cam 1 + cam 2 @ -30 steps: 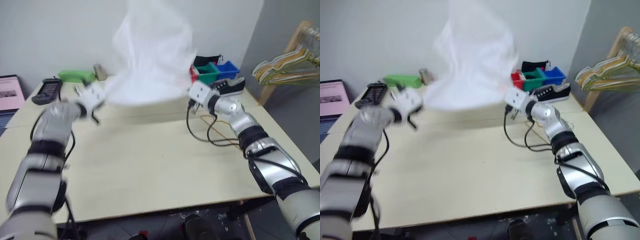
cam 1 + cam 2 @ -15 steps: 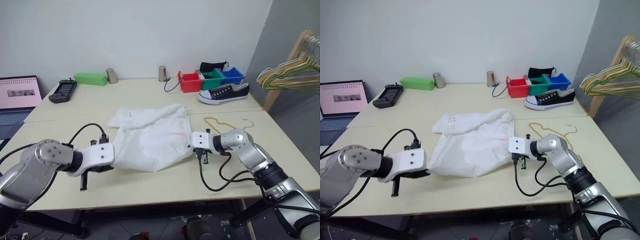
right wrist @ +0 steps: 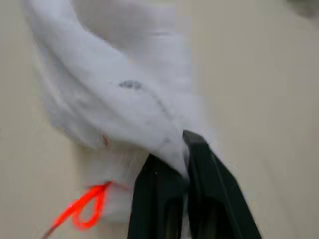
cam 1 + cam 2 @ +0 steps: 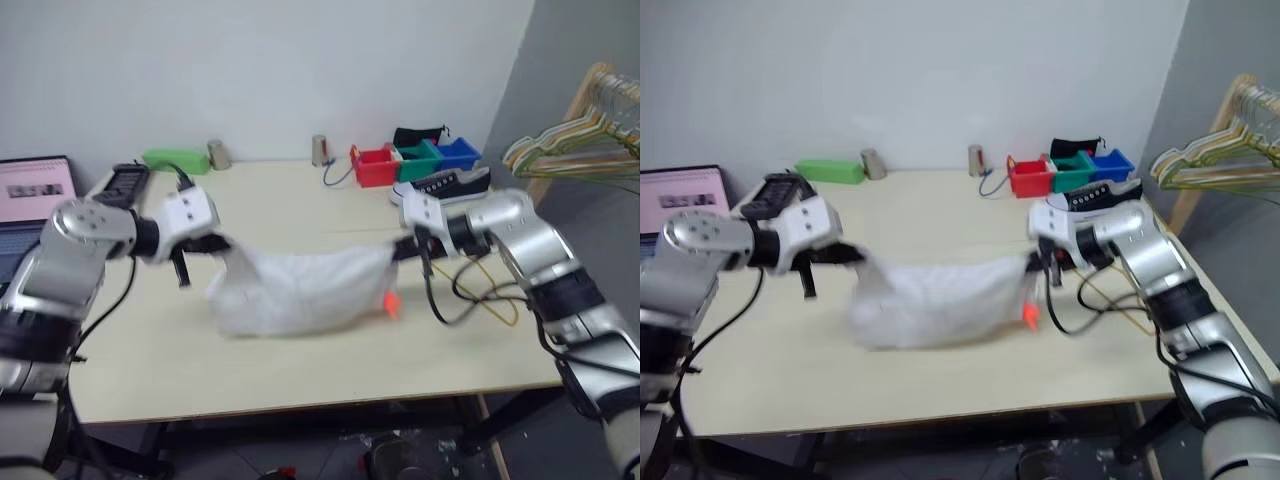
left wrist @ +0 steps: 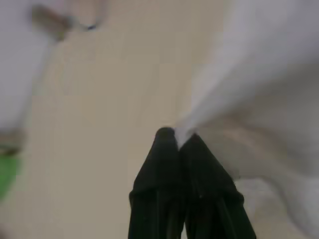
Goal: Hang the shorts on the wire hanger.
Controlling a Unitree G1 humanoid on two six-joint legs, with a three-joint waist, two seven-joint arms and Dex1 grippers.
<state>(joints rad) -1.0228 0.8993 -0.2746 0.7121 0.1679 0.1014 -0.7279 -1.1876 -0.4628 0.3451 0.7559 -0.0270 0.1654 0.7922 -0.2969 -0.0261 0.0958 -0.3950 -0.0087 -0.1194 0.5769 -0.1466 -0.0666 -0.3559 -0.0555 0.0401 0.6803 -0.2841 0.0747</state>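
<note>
Left wrist view: left pincer (image 5: 178, 142) pinched shut on a corner of the shorts (image 4: 300, 290). Right pincer (image 3: 180, 149) likewise clamped on the opposite edge. Shorts slung between both, sagging onto the desk (image 4: 300, 370); probably light, limp, best gripped at the waistband. Right wrist view adds the orange drawstring (image 3: 82, 209). Eye views add the wire hanger (image 4: 490, 290), lying behind the right arm.

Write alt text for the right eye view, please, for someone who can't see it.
Two robot grippers, left and right, each pinch one end of soft white cloth shorts, holding them stretched over a pale wooden table. An orange-red drawstring dangles near the right gripper.
</note>
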